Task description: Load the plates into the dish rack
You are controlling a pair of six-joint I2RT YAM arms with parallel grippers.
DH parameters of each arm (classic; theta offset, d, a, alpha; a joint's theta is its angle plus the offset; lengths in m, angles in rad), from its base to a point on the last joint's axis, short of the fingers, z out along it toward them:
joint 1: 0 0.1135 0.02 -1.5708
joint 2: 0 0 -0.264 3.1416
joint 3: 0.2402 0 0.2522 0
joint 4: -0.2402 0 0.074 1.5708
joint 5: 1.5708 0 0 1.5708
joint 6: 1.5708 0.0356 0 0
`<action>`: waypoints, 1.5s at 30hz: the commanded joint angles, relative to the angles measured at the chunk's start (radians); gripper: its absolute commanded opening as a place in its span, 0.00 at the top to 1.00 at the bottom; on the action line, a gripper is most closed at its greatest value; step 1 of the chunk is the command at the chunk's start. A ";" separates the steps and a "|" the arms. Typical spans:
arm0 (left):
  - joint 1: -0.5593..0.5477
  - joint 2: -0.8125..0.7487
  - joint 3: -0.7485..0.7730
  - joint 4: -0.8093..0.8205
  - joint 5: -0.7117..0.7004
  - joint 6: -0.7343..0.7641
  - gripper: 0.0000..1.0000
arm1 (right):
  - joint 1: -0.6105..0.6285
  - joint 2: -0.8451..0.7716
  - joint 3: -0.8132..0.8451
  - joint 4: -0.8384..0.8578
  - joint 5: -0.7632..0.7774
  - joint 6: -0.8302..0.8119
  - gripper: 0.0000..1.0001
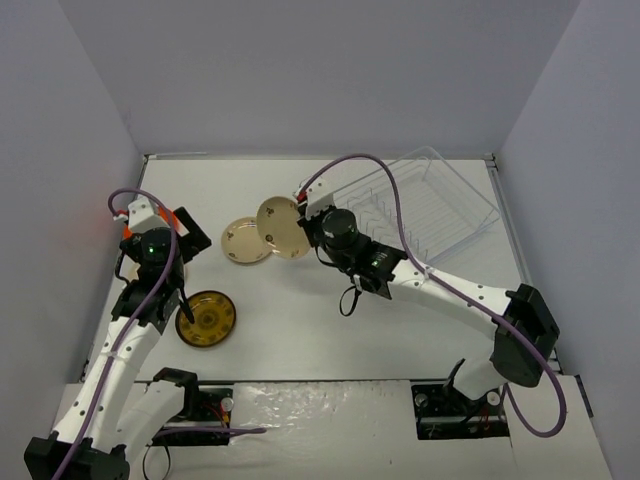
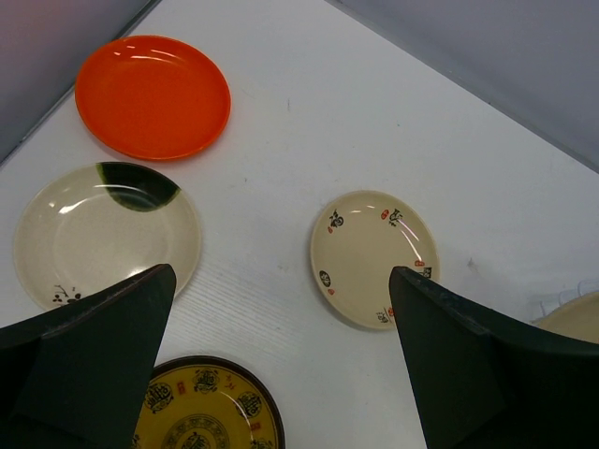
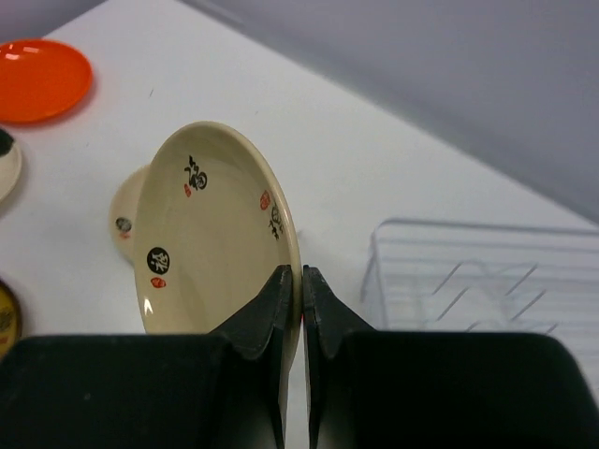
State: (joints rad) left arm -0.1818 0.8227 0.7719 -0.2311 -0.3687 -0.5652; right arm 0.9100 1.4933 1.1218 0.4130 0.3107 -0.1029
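Note:
My right gripper (image 3: 301, 273) is shut on the rim of a cream plate (image 3: 211, 238), which it holds on edge above the table; from above, this plate (image 1: 282, 227) hangs left of the clear dish rack (image 1: 420, 205). A second cream plate (image 1: 246, 241) lies flat just beside it. My left gripper (image 2: 281, 281) is open with nothing between its fingers. It hovers over bare table between a dark brown plate with a yellow centre (image 2: 201, 407) and the speckled cream plate (image 2: 374, 257). An orange plate (image 2: 153, 95) lies farther off.
A cream plate with a dark green patch (image 2: 106, 234) lies left of my left gripper (image 1: 190, 270). The dish rack (image 3: 487, 271) holds no plates where its dividers show. Grey walls enclose the table on three sides.

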 commanded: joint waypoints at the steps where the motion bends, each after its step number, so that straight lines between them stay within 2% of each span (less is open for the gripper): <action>1: 0.007 -0.010 0.023 0.027 -0.050 -0.016 0.03 | -0.134 -0.022 0.165 0.139 -0.060 -0.273 1.00; 5: 0.007 0.002 0.023 0.028 -0.076 -0.019 0.03 | -0.268 -0.015 0.261 0.037 -0.285 -0.442 1.00; 6: 0.007 0.010 0.026 0.029 -0.082 -0.019 0.03 | -0.310 -0.020 0.266 -0.016 -0.399 -0.504 1.00; 9: 0.007 0.034 0.043 0.008 -0.102 -0.018 0.03 | -0.391 -0.050 0.207 -0.043 -0.648 -0.772 1.00; 10: 0.007 0.041 0.050 0.007 -0.102 -0.019 0.03 | -0.423 -0.053 0.205 -0.043 -0.656 -0.779 1.00; 12: 0.007 0.065 0.066 -0.006 -0.110 -0.019 0.03 | -0.515 -0.017 0.300 -0.206 -0.801 -0.916 1.00; 14: 0.007 0.074 0.072 -0.012 -0.111 -0.019 0.03 | -0.540 0.013 0.351 -0.337 -0.822 -0.978 1.00; 16: 0.007 0.096 0.080 -0.014 -0.116 -0.020 0.03 | -0.589 0.097 0.473 -0.496 -0.844 -1.176 1.00; 18: 0.007 0.110 0.090 -0.016 -0.119 -0.022 0.03 | -0.602 0.135 0.515 -0.605 -0.838 -1.288 1.00; 22: 0.006 0.151 0.109 -0.028 -0.122 -0.022 0.03 | -0.623 0.209 0.601 -0.698 -0.845 -1.490 1.00; 27: 0.007 0.196 0.136 -0.051 -0.140 -0.024 0.03 | -0.631 0.299 0.706 -0.898 -0.875 -1.671 1.00; 31: 0.007 0.217 0.148 -0.062 -0.145 -0.025 0.03 | -0.631 0.334 0.728 -0.930 -0.871 -1.811 1.00; 34: 0.007 0.222 0.153 -0.062 -0.144 -0.024 0.03 | -0.631 0.357 0.749 -0.941 -0.875 -1.833 1.00; 37: 0.007 0.230 0.165 -0.072 -0.145 -0.024 0.03 | -0.632 0.361 0.748 -0.973 -0.892 -1.923 1.00; 45: 0.007 0.239 0.189 -0.088 -0.151 -0.024 0.03 | -0.624 0.352 0.720 -0.987 -0.919 -1.987 1.00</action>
State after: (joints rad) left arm -0.1818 1.0633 0.8972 -0.3266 -0.4951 -0.5831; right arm 0.2821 1.8694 1.8183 -0.5747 -0.5719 -1.9617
